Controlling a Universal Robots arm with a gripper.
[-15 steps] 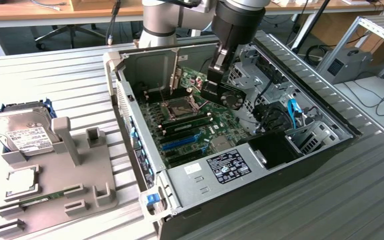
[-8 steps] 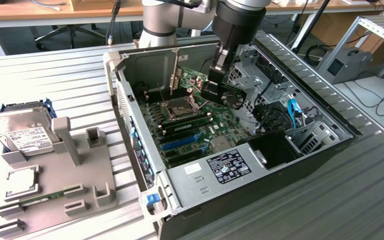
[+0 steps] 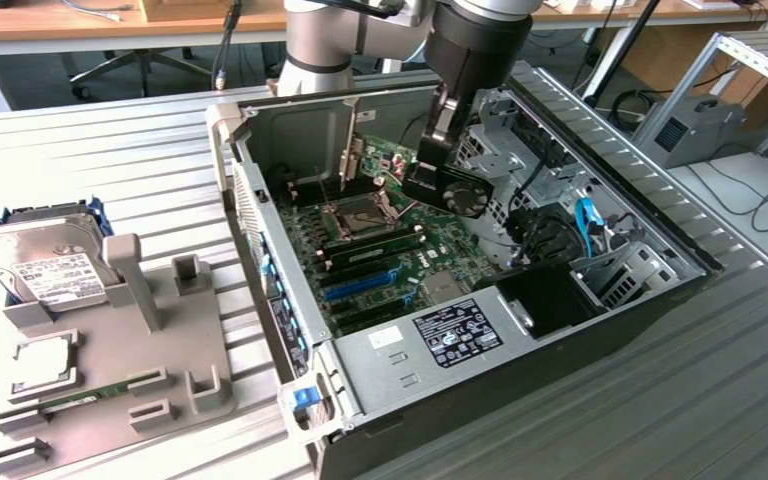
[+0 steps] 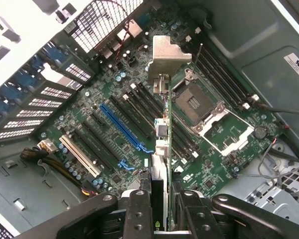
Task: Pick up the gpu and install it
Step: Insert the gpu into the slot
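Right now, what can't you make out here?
- gpu, wrist view: edge-on, faces hidden; its held end is covered by the hand.
- Exterior view: the hand covers part of the gpu; its gap to the board can't be judged.
- Drive label: text too small.
- Case: near corner cut off by the bottom edge.

A robotics lab: a robot arm [image 3: 480, 45] over an opened computer case [image 3: 257, 140] on a metal counter [image 3: 104, 165], cable-strewn desks [image 3: 77, 22] behind.
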